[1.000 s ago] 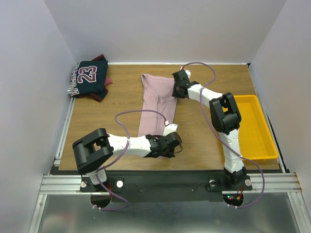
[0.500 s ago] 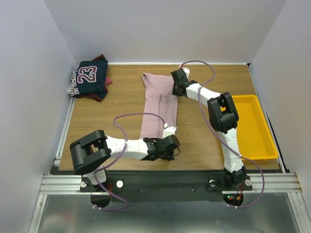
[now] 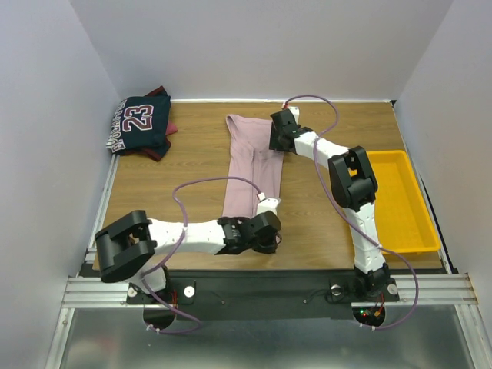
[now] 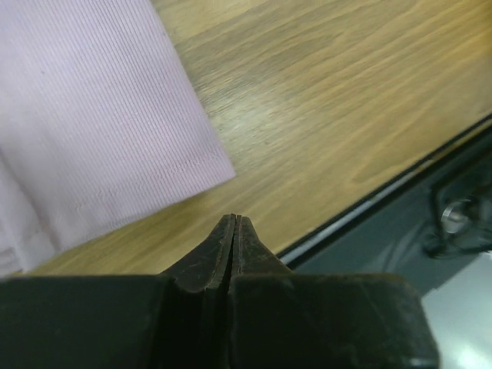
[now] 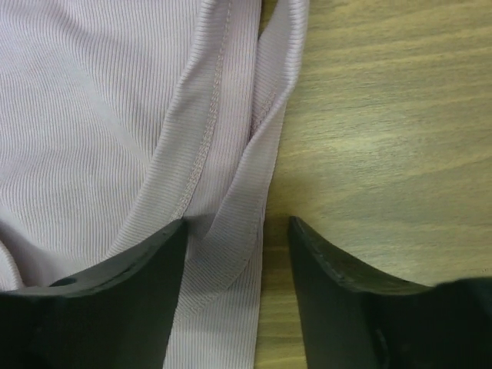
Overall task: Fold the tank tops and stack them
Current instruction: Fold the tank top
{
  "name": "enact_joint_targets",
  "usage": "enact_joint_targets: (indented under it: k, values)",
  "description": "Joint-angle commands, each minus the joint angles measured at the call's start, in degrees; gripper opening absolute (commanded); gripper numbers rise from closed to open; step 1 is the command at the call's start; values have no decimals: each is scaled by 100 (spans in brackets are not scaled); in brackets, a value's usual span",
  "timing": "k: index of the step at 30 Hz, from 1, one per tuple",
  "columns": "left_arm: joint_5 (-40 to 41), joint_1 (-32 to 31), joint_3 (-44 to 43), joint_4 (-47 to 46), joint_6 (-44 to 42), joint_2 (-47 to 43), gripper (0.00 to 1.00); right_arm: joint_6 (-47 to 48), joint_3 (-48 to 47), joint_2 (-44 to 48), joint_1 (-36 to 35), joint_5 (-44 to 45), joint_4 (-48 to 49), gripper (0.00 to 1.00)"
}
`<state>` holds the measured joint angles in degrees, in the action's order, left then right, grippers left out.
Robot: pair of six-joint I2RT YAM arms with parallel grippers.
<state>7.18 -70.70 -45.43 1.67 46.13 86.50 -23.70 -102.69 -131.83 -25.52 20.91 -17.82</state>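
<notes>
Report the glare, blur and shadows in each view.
Top external: even light, sharp, only soft shadows on the table. Left wrist: pale sheen on the wood; the shut left gripper is a dark, soft-edged mass. Right wrist: ribbing on the pink tank top is crisp; the right gripper is dark and blurred.

**Two-arm rig.** Left arm (image 3: pixel 192 234) and right arm (image 3: pixel 365 231): white tubular links joined by bulky black joint housings. A lilac cable (image 3: pixel 223 178) loops loosely along each arm. The jaws are matte black, wedge-shaped and lightly scuffed. Small red and green lights (image 3: pixel 367 313) glow beneath the right base.
</notes>
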Motion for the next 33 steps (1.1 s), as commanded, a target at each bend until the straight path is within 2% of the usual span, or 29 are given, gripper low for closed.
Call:
enact_joint_targets:
  k: [1,2,4,7,10,14,21,24,31,33]
  values:
    - [669,20,-265,499,229,-817,12,103,-5,429,29,37,-63,66]
    - [1062,151,-265,875,473,-1054,11,94,99,622,29,-25,-55,67]
    - [1259,380,-230,1115,572,-1214,6,42,240,841,29,-34,-72,67]
    - [1076,767,-10,1037,398,-1206,2,-134,601,1254,29,-183,-81,67]
    - [1189,785,-71,1098,186,-820,2,-222,811,1370,21,-446,-90,67]
    - [1233,785,-10,871,37,-311,6,-337,970,1310,-6,-798,-90,58]
    - [1251,785,131,800,63,77,5,-372,1173,1107,-164,-834,-90,45]
    - [1198,785,175,791,80,130,0,-372,1199,1019,-173,-860,-81,44]
    - [1066,777,324,764,133,183,0,-319,1278,791,-199,-834,-90,44]
    - [1005,777,368,738,151,174,0,-345,1339,790,-199,-703,-90,39]
